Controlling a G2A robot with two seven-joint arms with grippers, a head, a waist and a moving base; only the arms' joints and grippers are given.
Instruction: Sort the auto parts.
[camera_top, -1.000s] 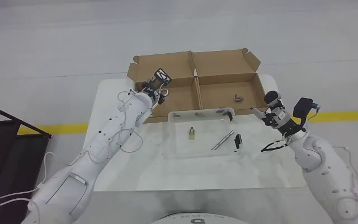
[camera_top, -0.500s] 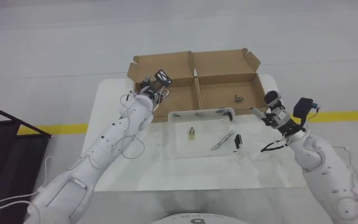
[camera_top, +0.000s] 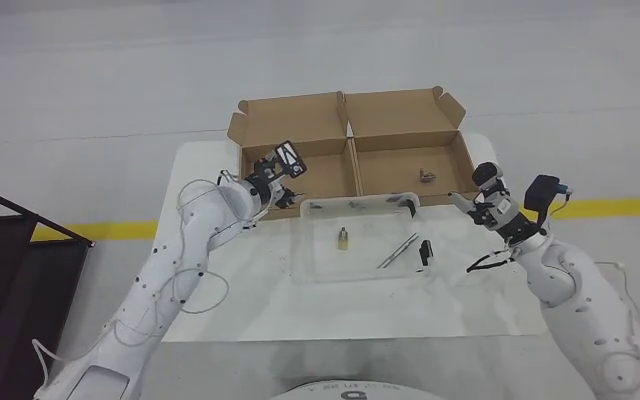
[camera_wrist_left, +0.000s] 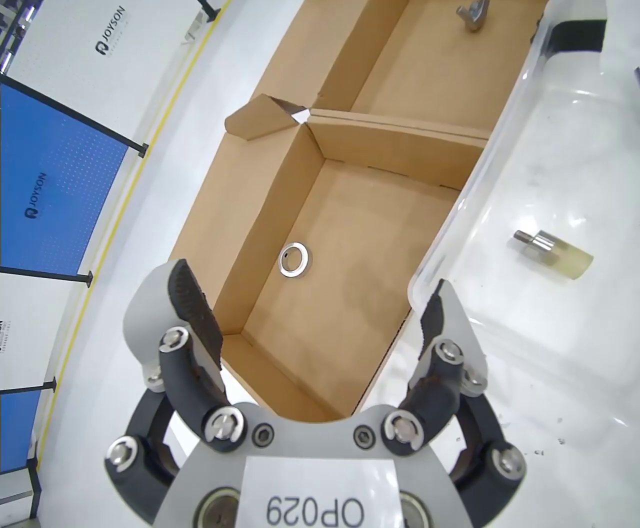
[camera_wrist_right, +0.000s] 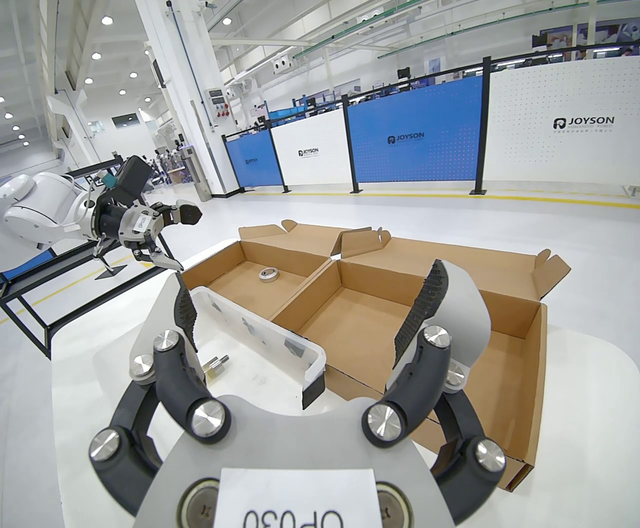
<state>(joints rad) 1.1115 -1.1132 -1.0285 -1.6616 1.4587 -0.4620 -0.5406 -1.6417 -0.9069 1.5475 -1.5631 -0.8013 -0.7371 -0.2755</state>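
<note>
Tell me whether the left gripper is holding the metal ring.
No, the metal ring lies loose on the floor of the cardboard box, and the left gripper is open and empty.

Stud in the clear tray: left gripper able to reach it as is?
Probably yes: left gripper is open and empty near the corner of the tray; stud lies flat, nothing over it.

A white table (camera_top: 250, 300) sits mid-frame. At its upper edge two open cardboard boxes stand touching, the left-hand box (camera_top: 325, 172) and the right-hand box (camera_top: 395, 165). A clear plastic tray (camera_top: 370, 268) lies just below them.
</note>
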